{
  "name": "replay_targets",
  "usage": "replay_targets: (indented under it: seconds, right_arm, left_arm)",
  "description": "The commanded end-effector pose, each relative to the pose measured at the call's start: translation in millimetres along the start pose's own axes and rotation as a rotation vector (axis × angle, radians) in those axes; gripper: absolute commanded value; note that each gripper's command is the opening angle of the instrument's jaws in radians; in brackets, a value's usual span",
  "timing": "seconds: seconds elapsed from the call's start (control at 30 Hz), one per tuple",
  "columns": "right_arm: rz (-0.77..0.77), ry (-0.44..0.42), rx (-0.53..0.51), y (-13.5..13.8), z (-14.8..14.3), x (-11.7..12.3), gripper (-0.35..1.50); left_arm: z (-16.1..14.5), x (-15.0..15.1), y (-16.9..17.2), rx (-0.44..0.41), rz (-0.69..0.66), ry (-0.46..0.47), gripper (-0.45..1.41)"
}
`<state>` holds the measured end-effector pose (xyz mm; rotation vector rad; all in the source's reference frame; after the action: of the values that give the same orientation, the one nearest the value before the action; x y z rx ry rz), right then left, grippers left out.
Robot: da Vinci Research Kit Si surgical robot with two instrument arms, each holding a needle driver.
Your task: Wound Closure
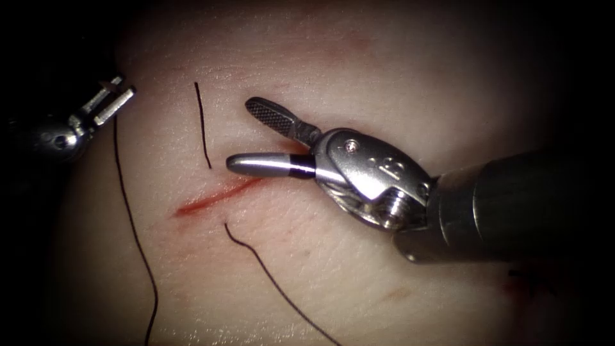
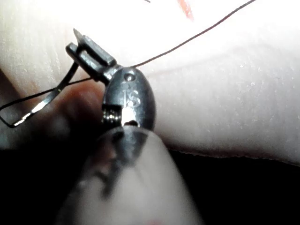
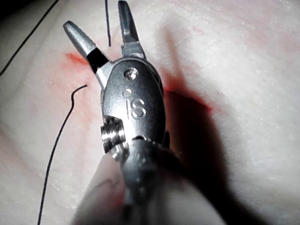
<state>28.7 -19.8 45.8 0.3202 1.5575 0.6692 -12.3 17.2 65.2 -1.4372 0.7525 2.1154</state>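
The right arm's steel gripper (image 1: 238,133) is hovering with jaws spread wide, holding nothing, over the right end of the red-stained cut (image 1: 214,195) in the pale pork tissue (image 1: 359,288). Two thin dark cut thread ends (image 1: 204,125) are lying on either side of the cut. Farther left, the left gripper (image 1: 115,96) is clamping the curved steel needle (image 2: 44,101), clear of the tissue, trailing long black thread (image 1: 131,224).

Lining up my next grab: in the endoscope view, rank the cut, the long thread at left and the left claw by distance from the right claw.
1. Cut, just under the open right claw.
2. Long thread, farther left.
3. Left claw, far left, holding the needle.
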Motion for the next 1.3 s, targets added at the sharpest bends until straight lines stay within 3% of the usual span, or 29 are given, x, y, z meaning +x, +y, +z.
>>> replay_targets:
  seconds: [0.03,0.37,0.47,0.5,0.53,0.67,0.93,1.3]
  right_arm:
    - [0.006,0.0,-0.004,-0.5,-1.2,-1.0,1.23]
    - [-0.005,0.008,-0.011,-0.8,-3.9,-1.5,1.18]
    - [-0.01,0.006,-0.015,-0.6,-4.0,-2.0,1.18]
    - [-0.011,0.006,-0.016,-0.5,-4.0,-2.1,1.18]
    - [-0.013,0.005,-0.017,-0.4,-4.0,-2.4,1.18]
    - [-0.021,0.006,-0.017,-0.4,-4.0,-3.0,1.16]
    - [-0.027,0.009,-0.016,-0.6,-4.0,-3.5,1.13]
    - [-0.037,0.01,-0.015,-1.1,-3.9,-4.4,1.09]
  left_arm:
    - [1.1,-1.4,0.3,0.0,0.001,-0.002,-0.45]
    - [4.0,-5.8,0.0,0.032,0.023,-0.007,-0.42]
    - [4.6,-6.5,0.5,0.019,0.01,-0.021,0.29]
    - [4.6,-6.5,0.7,0.016,0.007,-0.025,0.34]
    - [4.6,-6.6,0.9,0.001,-0.006,-0.04,0.57]
    - [3.6,-5.9,1.3,-0.041,-0.016,-0.078,0.83]
    - [0.8,-3.2,0.8,-0.085,-0.032,-0.111,0.89]
    - [-3.0,4.0,1.5,-0.165,-0.049,-0.149,0.84]
